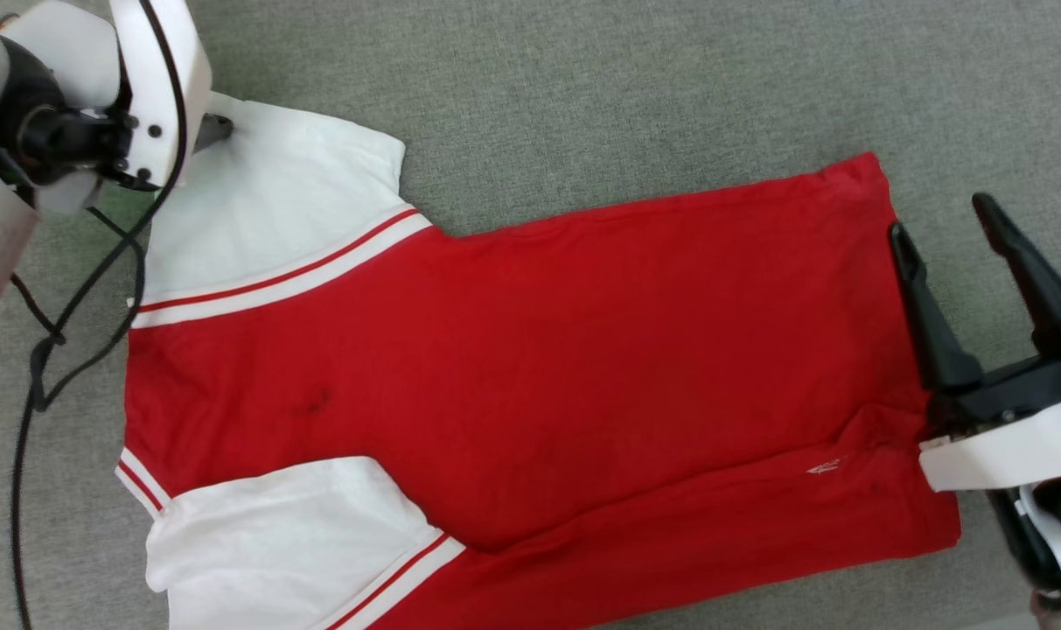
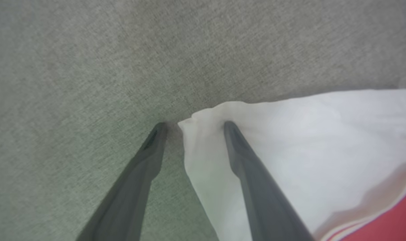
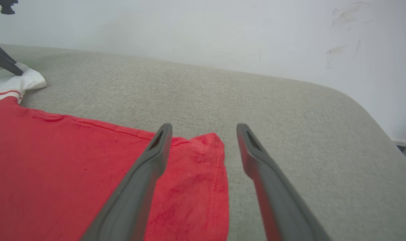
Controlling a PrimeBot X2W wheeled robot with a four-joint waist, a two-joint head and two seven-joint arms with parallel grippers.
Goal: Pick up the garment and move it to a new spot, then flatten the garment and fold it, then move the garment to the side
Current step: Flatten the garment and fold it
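The garment point(image 1: 530, 367), a red jersey with white sleeves and red-and-white striped trim, lies spread flat on the grey cushion point(image 1: 635, 87). At the upper left my left gripper point(image 1: 215, 131) is down at the tip of the far white sleeve point(image 1: 276, 201). In the left wrist view this gripper point(image 2: 195, 124) is open astride the sleeve corner point(image 2: 203, 120), with one finger on the white cloth and the other on the grey surface. My right gripper point(image 1: 941, 223) stands open over the red hem corner point(image 3: 206, 144), and nothing is gripped between its fingers point(image 3: 156, 157).
A black cable point(image 1: 31, 376) hangs along the left side under the left arm. The grey cushion point(image 3: 290, 110) ends in a rounded edge at the right, with a white wall point(image 3: 203, 30) behind it.
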